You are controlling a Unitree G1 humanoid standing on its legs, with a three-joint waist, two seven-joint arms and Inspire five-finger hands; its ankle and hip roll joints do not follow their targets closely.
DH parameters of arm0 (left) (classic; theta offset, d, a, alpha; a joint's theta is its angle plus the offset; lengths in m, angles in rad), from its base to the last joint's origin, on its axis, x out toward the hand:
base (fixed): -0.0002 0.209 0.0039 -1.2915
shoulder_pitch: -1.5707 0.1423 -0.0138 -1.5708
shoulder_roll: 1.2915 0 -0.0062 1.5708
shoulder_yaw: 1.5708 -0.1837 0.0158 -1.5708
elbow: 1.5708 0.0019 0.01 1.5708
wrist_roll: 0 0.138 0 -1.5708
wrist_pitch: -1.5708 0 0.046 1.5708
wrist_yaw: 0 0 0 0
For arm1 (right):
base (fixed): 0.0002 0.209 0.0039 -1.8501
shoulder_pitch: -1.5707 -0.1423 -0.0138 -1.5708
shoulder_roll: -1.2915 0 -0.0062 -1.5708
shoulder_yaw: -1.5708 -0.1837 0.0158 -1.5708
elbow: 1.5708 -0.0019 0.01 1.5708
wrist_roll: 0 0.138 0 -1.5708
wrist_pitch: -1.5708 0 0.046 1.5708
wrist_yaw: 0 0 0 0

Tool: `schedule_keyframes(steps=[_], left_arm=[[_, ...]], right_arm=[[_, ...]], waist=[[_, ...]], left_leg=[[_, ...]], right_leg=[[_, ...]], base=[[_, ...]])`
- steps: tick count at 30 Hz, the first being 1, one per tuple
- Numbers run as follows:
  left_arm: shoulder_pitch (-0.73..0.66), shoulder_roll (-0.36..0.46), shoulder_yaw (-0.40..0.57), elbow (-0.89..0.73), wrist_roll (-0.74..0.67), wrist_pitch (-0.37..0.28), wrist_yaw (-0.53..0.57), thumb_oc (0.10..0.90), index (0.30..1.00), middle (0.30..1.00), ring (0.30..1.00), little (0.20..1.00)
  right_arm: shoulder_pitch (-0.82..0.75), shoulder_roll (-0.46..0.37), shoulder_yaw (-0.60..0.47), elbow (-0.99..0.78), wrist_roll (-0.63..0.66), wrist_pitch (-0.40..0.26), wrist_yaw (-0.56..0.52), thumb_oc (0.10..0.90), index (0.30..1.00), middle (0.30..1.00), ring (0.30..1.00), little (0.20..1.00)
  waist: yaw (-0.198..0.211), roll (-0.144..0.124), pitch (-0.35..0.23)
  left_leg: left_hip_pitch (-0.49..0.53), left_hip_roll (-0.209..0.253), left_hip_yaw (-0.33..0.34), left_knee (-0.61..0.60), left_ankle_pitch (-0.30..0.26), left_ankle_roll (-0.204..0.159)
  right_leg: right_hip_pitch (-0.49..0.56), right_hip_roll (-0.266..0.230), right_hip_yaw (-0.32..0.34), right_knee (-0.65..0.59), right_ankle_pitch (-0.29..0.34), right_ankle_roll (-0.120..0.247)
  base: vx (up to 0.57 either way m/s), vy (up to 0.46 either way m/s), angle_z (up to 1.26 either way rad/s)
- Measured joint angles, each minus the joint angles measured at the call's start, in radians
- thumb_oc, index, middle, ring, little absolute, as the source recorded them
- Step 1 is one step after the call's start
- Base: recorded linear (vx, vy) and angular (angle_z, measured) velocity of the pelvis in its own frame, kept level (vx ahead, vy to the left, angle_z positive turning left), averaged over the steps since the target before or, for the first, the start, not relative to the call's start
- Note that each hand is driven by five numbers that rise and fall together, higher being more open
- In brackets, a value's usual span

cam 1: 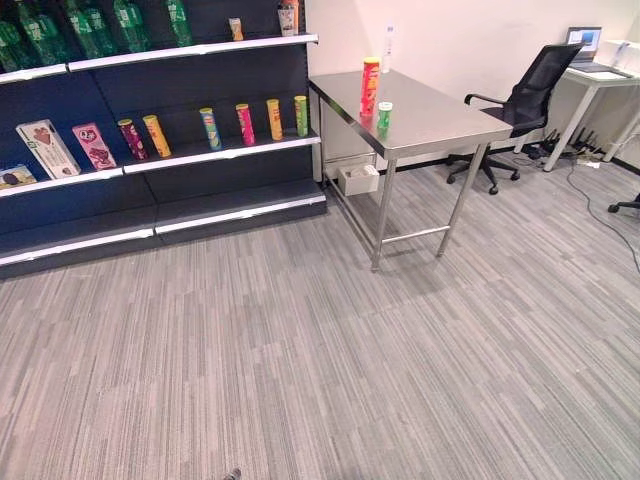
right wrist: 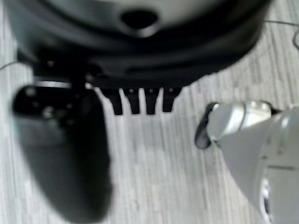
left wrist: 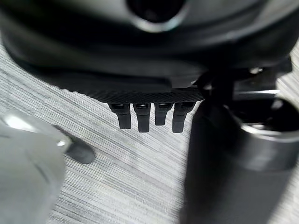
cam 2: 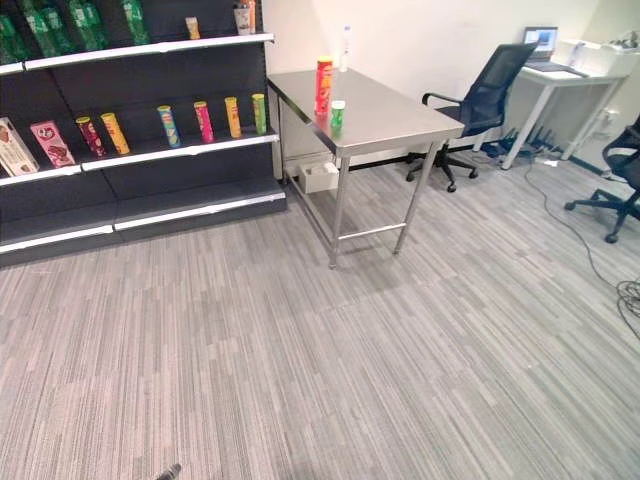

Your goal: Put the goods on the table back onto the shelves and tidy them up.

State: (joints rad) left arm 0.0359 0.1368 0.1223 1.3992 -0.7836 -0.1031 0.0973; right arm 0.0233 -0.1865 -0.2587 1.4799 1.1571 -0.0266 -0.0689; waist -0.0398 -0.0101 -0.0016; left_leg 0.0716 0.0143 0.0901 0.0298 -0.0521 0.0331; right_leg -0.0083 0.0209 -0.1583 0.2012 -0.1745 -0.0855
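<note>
Goods on the steel table at about 1 o'clock from me: a tall red chip can and a short green can just beside it, both upright near the table's left edge. Shelves sit at 11 o'clock, touching the table's end, with a row of chip cans on the middle board, snack boxes further left and green bottles on top.

My left hand hangs over the carpet, fingers straight and relaxed, holding nothing. My right hand is the same, loose and empty.

Step in hand, as I judge it: walk up to the table, well apart from me now. Best to come in square to the near long side, stop close enough to reach without leaning, then take the tall can low on its body so it stays upright. Mind the green can next to it; a careless reach could knock it.

Hard to tell: a pale bottle at the table's far edge is too faint to identify. Left shelf bays are cut off.
</note>
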Motion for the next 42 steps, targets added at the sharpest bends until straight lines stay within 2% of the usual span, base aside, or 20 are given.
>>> schedule_keyframes(steps=[5, 7, 12, 16, 18, 23, 24, 33, 42], left_arm=[[-0.013, -0.003, -0.005, 0.003, 0.0, 0.0, 0.001, 0.8, 0.9, 0.9, 0.9, 0.9], [-0.019, -0.002, -0.07, 0.001, 0.004, 0.0, 0.001, 0.8, 0.9, 0.9, 0.9, 0.9], [-0.03, -0.017, -0.122, -0.025, 0.028, -0.001, -0.006, 0.8, 0.9, 0.9, 0.9, 0.9], [-0.03, -0.025, -0.172, -0.026, 0.085, 0.0, -0.026, 0.8, 0.9, 0.9, 0.9, 0.9], [-0.029, -0.024, -0.197, -0.027, 0.124, 0.0, -0.031, 0.8, 0.9, 0.9, 0.9, 0.9], [-0.039, -0.02, -0.2, -0.024, 0.26, 0.0, -0.052, 0.8, 0.9, 0.9, 0.9, 0.9], [-0.042, -0.019, -0.199, -0.025, 0.279, 0.0, -0.065, 0.8, 0.9, 0.9, 0.9, 0.9], [-0.043, -0.012, -0.196, -0.022, 0.298, 0.001, -0.07, 0.8, 0.9, 0.9, 0.9, 0.9], [-0.04, -0.01, -0.197, -0.014, 0.297, 0.001, -0.083, 0.8, 0.9, 0.9, 0.9, 0.9]], right_arm=[[-0.027, 0.001, 0.027, -0.001, -0.003, 0.001, 0.0, 0.8, 0.9, 0.9, 0.9, 0.9], [-0.045, 0.004, 0.068, -0.002, -0.041, -0.001, 0.0, 0.8, 0.9, 0.9, 0.9, 0.9], [-0.058, 0.018, 0.148, -0.006, -0.152, -0.002, 0.002, 0.8, 0.9, 0.9, 0.9, 0.9], [-0.055, 0.027, 0.237, -0.004, -0.243, 0.012, 0.014, 0.8, 0.9, 0.9, 0.9, 0.9], [-0.053, 0.027, 0.272, -0.006, -0.305, 0.019, 0.024, 0.8, 0.9, 0.9, 0.9, 0.9], [-0.058, -0.005, 0.441, -0.064, -0.62, 0.016, 0.026, 0.8, 0.9, 0.9, 0.9, 0.9], [-0.059, -0.006, 0.445, -0.075, -0.665, 0.016, 0.031, 0.8, 0.9, 0.9, 0.9, 0.9], [-0.053, 0.0, 0.399, -0.072, -0.688, 0.017, 0.05, 0.8, 0.9, 0.9, 0.9, 0.9], [-0.042, 0.001, 0.401, -0.073, -0.689, 0.017, 0.064, 0.8, 0.9, 0.9, 0.9, 0.9]], waist=[[-0.002, 0.007, 0.001], [-0.001, 0.006, 0.004], [0.0, 0.01, 0.009], [0.0, 0.024, 0.019], [0.0, 0.027, 0.023], [0.002, 0.023, 0.024], [0.002, 0.02, 0.023], [0.002, 0.015, 0.02], [0.002, 0.01, 0.006]], left_leg=[[0.032, 0.003, 0.006, -0.035, 0.014, -0.02], [0.044, 0.002, 0.01, -0.04, 0.013, -0.021], [0.048, 0.002, 0.011, -0.045, 0.013, -0.021], [0.048, 0.003, 0.012, -0.044, 0.013, -0.021], [0.048, 0.003, 0.011, -0.042, 0.013, -0.021], [0.049, 0.005, 0.01, -0.038, 0.013, -0.021], [0.049, 0.005, 0.009, -0.037, 0.013, -0.021], [0.058, 0.005, 0.007, -0.038, 0.013, -0.021], [0.063, 0.005, 0.007, -0.038, 0.013, -0.021]], right_leg=[[0.017, 0.008, 0.002, -0.024, 0.007, 0.011], [0.022, 0.008, 0.009, -0.034, 0.005, 0.017], [0.022, 0.008, 0.015, -0.032, 0.003, 0.02], [0.022, 0.009, 0.016, -0.031, 0.003, 0.019], [0.028, 0.01, 0.013, -0.031, 0.004, 0.018], [0.036, 0.011, 0.008, -0.032, 0.005, 0.017], [0.038, 0.011, 0.003, -0.033, 0.005, 0.017], [0.053, 0.011, 0.0, -0.047, 0.005, 0.017], [0.06, 0.012, 0.0, -0.054, 0.005, 0.017]], base=[[0.0, 0.0, 0.0], [-0.01, -0.003, -0.04], [-0.01, -0.001, -0.02], [0.0, 0.0, 0.0], [0.0, 0.0, 0.0], [0.0, -0.003, 0.03], [0.0, -0.004, 0.1], [0.0, -0.001, 0.01], [0.0, 0.0, 0.0]])
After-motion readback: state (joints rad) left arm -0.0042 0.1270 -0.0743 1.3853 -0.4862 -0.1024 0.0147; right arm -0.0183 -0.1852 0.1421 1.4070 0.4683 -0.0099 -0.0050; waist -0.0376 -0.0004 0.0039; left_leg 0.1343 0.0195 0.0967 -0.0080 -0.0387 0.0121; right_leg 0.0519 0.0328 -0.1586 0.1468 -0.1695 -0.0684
